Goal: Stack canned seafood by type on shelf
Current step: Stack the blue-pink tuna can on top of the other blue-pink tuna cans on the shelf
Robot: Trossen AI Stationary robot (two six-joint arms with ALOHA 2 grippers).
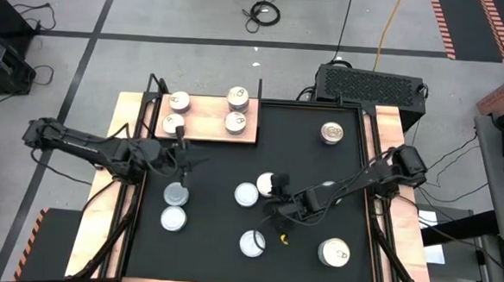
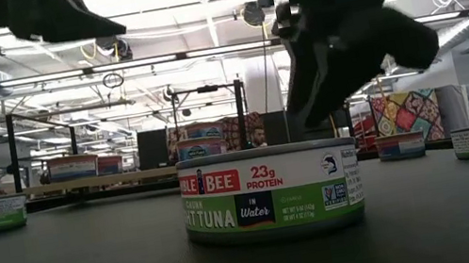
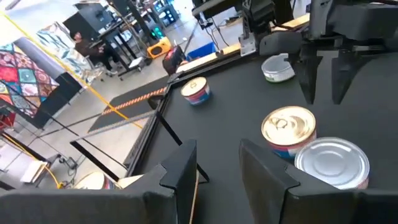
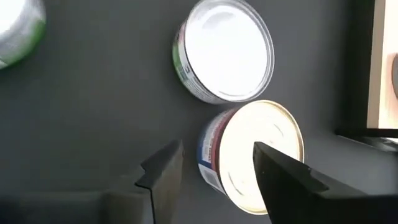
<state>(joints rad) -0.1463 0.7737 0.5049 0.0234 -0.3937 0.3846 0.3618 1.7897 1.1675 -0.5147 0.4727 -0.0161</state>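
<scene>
Five tins stand on the wooden shelf [image 1: 210,119] at the far left. Other tins stand on the black mat: two at the near left [image 1: 175,204], a gold-lidded tin [image 4: 252,155] beside a silver-lidded one [image 4: 227,50] in the middle, and more to the right. My right gripper [image 4: 214,171] hangs open above the gold-lidded tin [image 1: 267,183], its fingers on either side of it and apart from it. My left gripper [image 3: 217,174] is open, with nothing between its fingers, above the mat near the shelf's near edge [image 1: 182,155].
A gold-lidded tin [image 1: 332,132] stands at the far right, another [image 1: 333,252] at the near right, and a silver one [image 1: 253,242] near the front. In the low view a green tuna tin [image 2: 271,192] stands in the foreground. A small yellow thing [image 1: 283,239] is on my right gripper.
</scene>
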